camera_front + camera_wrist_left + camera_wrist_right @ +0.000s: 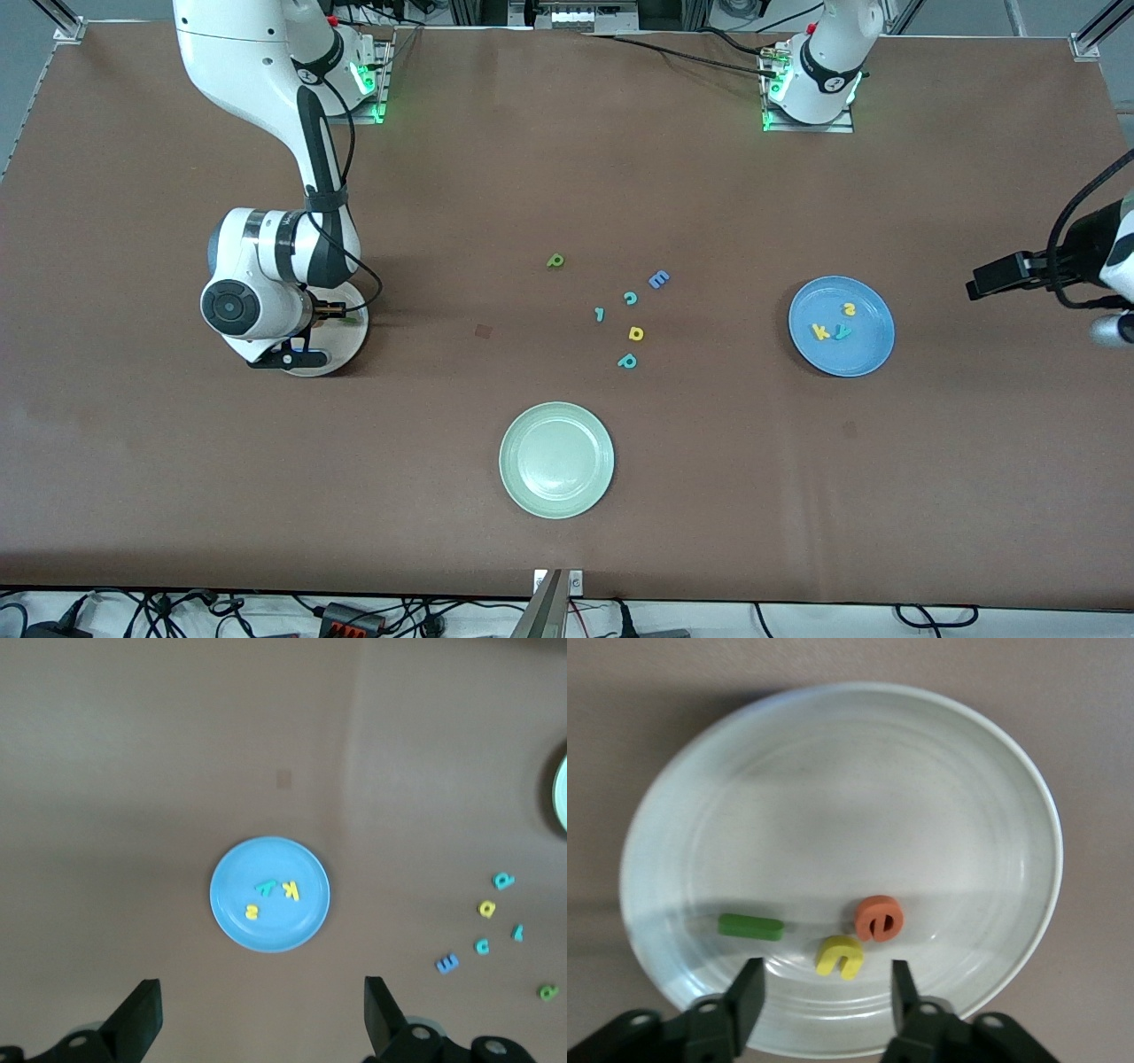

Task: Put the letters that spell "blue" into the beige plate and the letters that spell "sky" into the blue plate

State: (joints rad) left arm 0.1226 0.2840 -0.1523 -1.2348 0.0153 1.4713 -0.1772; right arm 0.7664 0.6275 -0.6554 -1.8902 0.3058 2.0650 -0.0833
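My right gripper [828, 992] hangs low over the beige plate [833, 797], open with nothing between its fingers. On that plate lie the dark green l [750, 927], the yellow u [839, 957] and the orange e [879, 918]; the u lies just ahead of the fingertips. The green b [555, 260] lies on the table among the loose letters. The blue plate [864, 350] holds the yellow s [849, 309], yellow k [820, 331] and teal y [842, 332]. My left gripper [261, 1023] waits open, high above the table beside the blue plate [292, 859].
A pale green plate [556, 509] sits near the front camera. Mid-table lie a blue E [658, 279], teal c [630, 298], a small teal piece [600, 313], yellow a/d shape [635, 333] and teal p [627, 361]. The right arm's wrist hides much of the beige plate [353, 341].
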